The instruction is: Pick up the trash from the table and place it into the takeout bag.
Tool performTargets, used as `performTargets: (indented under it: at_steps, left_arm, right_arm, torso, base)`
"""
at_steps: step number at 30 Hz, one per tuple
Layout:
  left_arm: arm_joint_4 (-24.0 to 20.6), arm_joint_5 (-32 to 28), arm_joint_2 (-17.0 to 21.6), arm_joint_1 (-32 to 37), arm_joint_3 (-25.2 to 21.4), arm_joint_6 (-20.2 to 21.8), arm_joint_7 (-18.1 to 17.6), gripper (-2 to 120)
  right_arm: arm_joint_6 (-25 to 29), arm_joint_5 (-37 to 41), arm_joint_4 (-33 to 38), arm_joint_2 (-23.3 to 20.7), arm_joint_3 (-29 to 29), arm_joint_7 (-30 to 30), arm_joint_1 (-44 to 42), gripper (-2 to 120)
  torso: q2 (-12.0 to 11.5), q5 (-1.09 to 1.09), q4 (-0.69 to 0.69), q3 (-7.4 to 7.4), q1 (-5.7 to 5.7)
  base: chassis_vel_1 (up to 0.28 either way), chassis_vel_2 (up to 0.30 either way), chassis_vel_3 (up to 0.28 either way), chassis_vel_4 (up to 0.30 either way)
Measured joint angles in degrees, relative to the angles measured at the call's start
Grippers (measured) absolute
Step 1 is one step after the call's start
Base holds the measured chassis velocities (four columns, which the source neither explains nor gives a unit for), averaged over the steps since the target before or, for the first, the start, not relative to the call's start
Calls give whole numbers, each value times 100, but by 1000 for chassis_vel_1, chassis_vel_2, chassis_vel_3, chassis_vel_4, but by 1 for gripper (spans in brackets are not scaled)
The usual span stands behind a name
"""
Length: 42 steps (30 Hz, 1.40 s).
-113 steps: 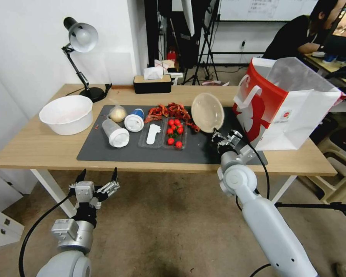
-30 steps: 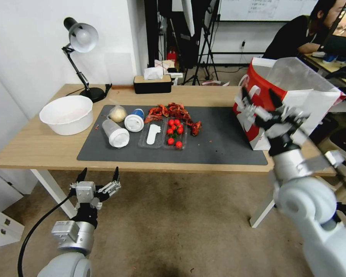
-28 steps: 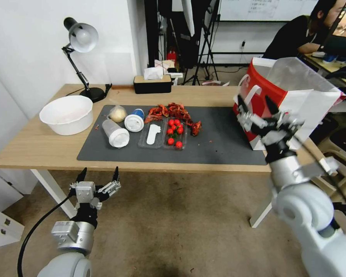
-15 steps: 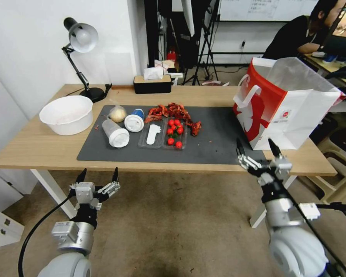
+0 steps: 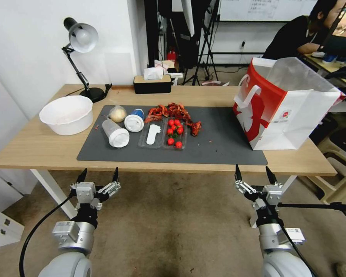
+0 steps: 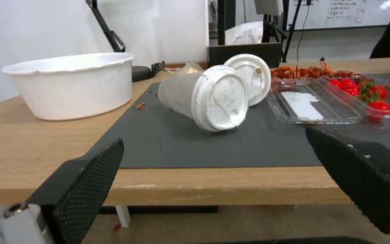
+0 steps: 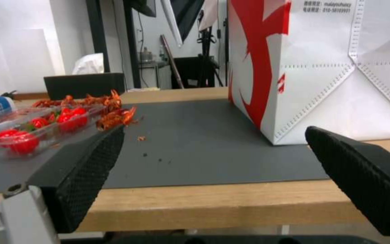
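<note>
The left gripper [image 5: 98,176] is held level in front of the front edge of the tabletop [image 5: 38,148], near its left end. Its fingers [image 6: 80,184] are spread wide and holding nothing. The right gripper [image 5: 253,175] is held level in front of the front edge too, near the right end. Its fingers [image 7: 78,173] are also spread wide and holding nothing.

The takeout bag [image 5: 288,111] is standing upright near the right end of the tabletop, with its mouth open. Its front corner is sitting on the dark grey mat [image 5: 219,144].

The trash is lying on the left part of the mat. The clear cup with white lid [image 5: 114,133] is lying on its side, its lid facing the front edge. The blue-white cup [image 5: 134,120] is lying just behind it, touching or almost touching it. The small clear bag with yellowish lump [image 5: 117,112] is sitting near the back left corner of the mat.

A clear tray of cherry tomatoes [image 5: 175,134] is sitting in the middle of the mat, with red crayfish shells [image 5: 171,111] behind it. A large white bowl [image 5: 66,114] is sitting on the wood near the left end. A black desk lamp [image 5: 80,50] is standing at the back left corner.
</note>
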Motion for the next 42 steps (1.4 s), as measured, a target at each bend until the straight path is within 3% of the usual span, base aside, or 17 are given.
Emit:
performTargets:
  at_steps: [15,20,27,31,42]
  left_arm:
    - [74,-33,111,-176,137,29,-21,100]
    - [270,-279,318,-572,277,156,-141,100]
    - [635,-449,584,-891,364,178,-143,100]
    - [1242,-709,997,-1487,420,89,155,100]
    - [2052,-1064,1800,-2557,611,-74,397,100]
  right_arm:
    - [33,-78,8,62,19,16,22,100]
    - [8,-84,24,70,21,15,38,100]
    - [-41,-99,33,81,-3,13,79,100]
    - [-95,-101,35,94,0,14,119,100]
    - [-152,-140,30,169,11,18,156,100]
  torso:
    - [0,0,0,0,0]
    - [0,0,-1,0,0]
    - [0,0,1,0,0]
    - [0,0,0,1,0]
    - [0,-1,0,1,0]
  base:
    - [0,0,0,0]
    - [0,0,0,0]
    - [0,0,0,0]
    - [0,0,0,0]
    - [0,0,0,0]
